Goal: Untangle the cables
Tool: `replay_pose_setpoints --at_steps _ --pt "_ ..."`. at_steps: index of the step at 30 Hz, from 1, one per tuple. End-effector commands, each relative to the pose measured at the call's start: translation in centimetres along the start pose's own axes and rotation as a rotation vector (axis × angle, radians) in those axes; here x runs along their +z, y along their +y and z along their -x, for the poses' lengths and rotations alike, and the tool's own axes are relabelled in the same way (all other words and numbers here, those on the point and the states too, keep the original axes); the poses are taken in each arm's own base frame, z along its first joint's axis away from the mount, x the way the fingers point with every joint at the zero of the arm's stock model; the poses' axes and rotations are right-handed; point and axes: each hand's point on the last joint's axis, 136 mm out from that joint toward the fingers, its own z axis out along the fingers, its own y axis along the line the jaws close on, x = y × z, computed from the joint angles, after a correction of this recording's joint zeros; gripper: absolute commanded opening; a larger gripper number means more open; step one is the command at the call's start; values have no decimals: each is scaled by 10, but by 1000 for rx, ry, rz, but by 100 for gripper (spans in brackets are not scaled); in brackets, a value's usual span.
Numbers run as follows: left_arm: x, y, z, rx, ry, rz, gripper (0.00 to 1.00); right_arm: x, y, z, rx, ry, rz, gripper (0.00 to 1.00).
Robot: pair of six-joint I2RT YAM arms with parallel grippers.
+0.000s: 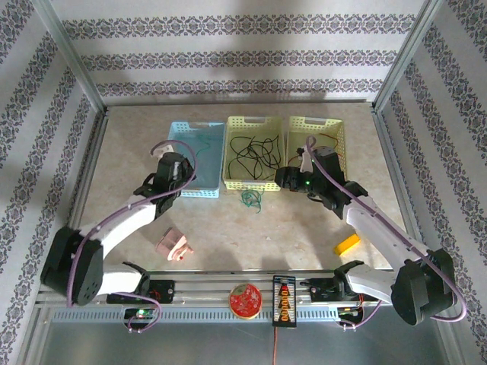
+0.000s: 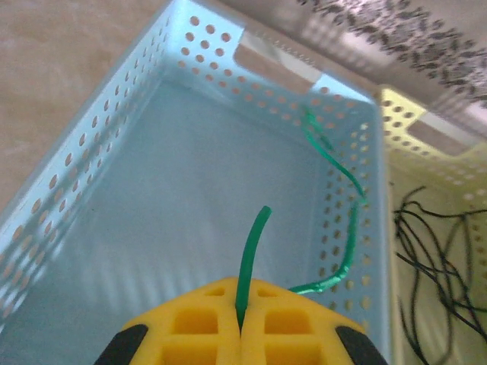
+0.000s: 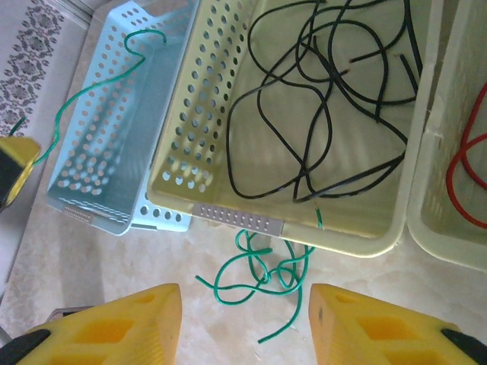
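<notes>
Right gripper [image 3: 245,315] part open over the green tangle [image 3: 262,274]; left gripper [image 2: 242,323] clenched on a single green strand [image 2: 251,251].

I see the tangle on the table [image 3: 380,289] just outside the near wall of the middle yellow basket [image 3: 342,236], dead ahead in the right gripper's gap, its loops spreading along that wall. That arm is nearer. The left holds its strand over the blue basket [image 2: 91,152], left of the yellow one. Black wires [image 3: 304,114] lie inside the yellow basket; a red wire [image 3: 456,175] lies in the right-hand basket [image 3: 434,220].
</notes>
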Motion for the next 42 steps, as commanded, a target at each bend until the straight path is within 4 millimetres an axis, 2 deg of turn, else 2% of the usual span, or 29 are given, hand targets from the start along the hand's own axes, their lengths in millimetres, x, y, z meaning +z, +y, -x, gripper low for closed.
replay_pose_setpoints --at_steps 1,2,5,7,11,14,19,22,25,28,34,42 --pt "19 -12 22 -42 -56 -16 8 -10 4 -2 -15 -8 19 48" --pt "24 -14 22 -40 -52 -12 13 -12 5 -2 -22 -9 22 48" --pt "31 -24 27 -16 -51 -27 52 -16 7 -5 -35 -4 28 48" --pt "26 -30 37 0 -66 -42 72 -17 6 -9 -40 4 28 48" --pt "4 -40 52 47 -96 -77 87 -12 7 -22 -59 46 40 48" --pt "-16 -57 46 149 -72 -146 89 1 11 -45 -106 143 53 48" --pt "-41 -79 -9 277 67 -265 90 32 11 -88 -163 330 34 48" --pt "-48 -79 -41 317 121 -260 90 48 13 -98 -199 390 18 48" --pt "-49 -75 -60 285 144 -245 90 63 10 -101 -208 424 -9 48" --pt "-47 -68 -67 247 142 -213 90 77 3 -104 -210 448 -42 48" --pt "-47 -67 -63 234 114 -198 90 99 -11 -114 -240 494 -129 48" --pt "-51 -66 -55 254 97 -186 90 109 -27 -125 -349 523 -260 44"
